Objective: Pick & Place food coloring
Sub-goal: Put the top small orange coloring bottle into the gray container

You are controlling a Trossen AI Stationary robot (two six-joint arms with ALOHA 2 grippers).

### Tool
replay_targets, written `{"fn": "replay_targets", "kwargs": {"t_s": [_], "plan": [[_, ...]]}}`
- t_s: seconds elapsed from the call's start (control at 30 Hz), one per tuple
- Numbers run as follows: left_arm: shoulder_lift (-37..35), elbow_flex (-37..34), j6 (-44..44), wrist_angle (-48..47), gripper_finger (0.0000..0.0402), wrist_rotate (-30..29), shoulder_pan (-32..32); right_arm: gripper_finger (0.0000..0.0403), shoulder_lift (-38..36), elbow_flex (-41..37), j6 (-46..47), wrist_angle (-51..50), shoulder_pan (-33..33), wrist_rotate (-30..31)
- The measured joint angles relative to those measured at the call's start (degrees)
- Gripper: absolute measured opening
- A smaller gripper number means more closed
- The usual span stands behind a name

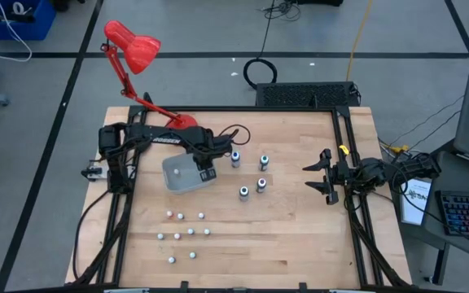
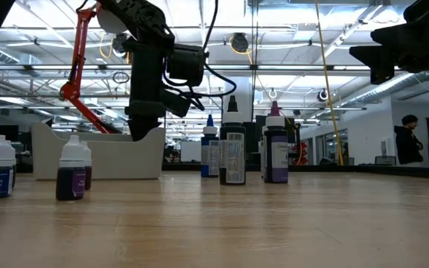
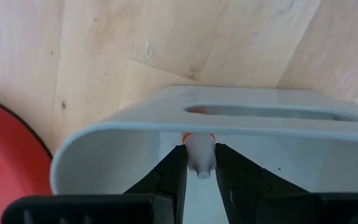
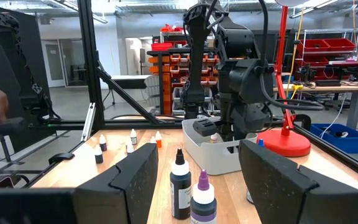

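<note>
My left gripper [image 3: 199, 165] pinches a small whitish food coloring bottle [image 3: 199, 154] between narrowed fingers, just over the grey tray [image 1: 181, 173] near the red lamp [image 1: 133, 45]. More bottles [image 1: 187, 234] stand scattered on the desk [image 1: 300, 236]. My right gripper [image 1: 320, 177] waits with fingers spread wide at the desk's right edge.

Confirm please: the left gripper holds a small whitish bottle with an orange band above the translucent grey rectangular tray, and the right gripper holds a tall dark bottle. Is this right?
Not fully. The right gripper holds nothing: the right wrist view shows its fingers open and empty, apart from the bottles. The left gripper does hold the small whitish bottle with an orange band above the translucent grey rectangular tray.
</note>
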Motion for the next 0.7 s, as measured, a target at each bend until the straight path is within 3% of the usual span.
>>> {"fn": "replay_targets", "kwargs": {"t_s": [0.57,0.7], "plan": [[-0.09,-2.21,0.83,1.64,0.0086,1.41,-0.01,0.0212,-0.01,0.02,-0.02,0.01,0.0,0.0],[-0.09,-2.21,0.87,1.61,0.0104,1.01,0.0,0.0212,0.0,0.02,0.0,0.02,0.0,0.0]]}}
